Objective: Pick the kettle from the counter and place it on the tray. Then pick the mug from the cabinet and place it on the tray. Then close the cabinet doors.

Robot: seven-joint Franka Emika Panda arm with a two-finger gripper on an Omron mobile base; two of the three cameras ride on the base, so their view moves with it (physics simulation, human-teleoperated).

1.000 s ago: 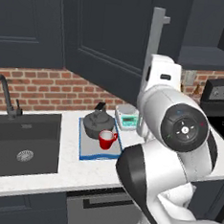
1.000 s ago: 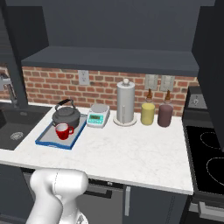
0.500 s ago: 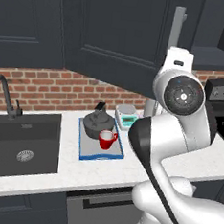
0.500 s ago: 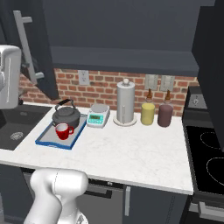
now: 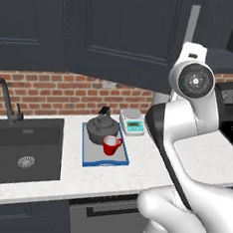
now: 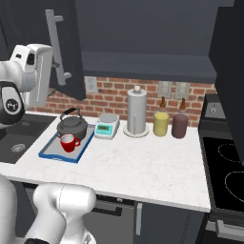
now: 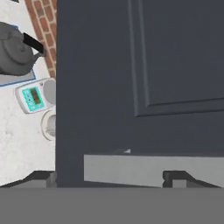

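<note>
The dark grey kettle (image 5: 101,128) (image 6: 72,126) (image 7: 15,54) and the red mug (image 5: 111,144) (image 6: 69,142) both sit on the blue-rimmed tray (image 5: 87,162) (image 6: 51,154) on the white counter (image 6: 143,167). The left cabinet door (image 6: 66,43) (image 5: 126,29) (image 7: 131,65) stands partly swung in, with its grey bar handle (image 6: 51,43) (image 5: 192,30) (image 7: 148,168). My gripper (image 7: 109,179) is open and sits right up against this door at the handle, holding nothing. The cabinet (image 6: 143,33) interior is dark and open. The right cabinet door (image 6: 231,71) stands wide open.
A white-and-teal scale (image 5: 133,124) (image 6: 106,126) (image 7: 33,97) stands right of the tray. A paper-towel roll (image 6: 137,112), a yellow jar (image 6: 161,124) and a maroon jar (image 6: 179,125) line the brick wall. The sink (image 5: 20,150) is left, the stove (image 6: 224,171) right.
The left cabinet door has swung further toward shut, and my hand has moved along with it. Kettle, mug and tray have stayed put.
</note>
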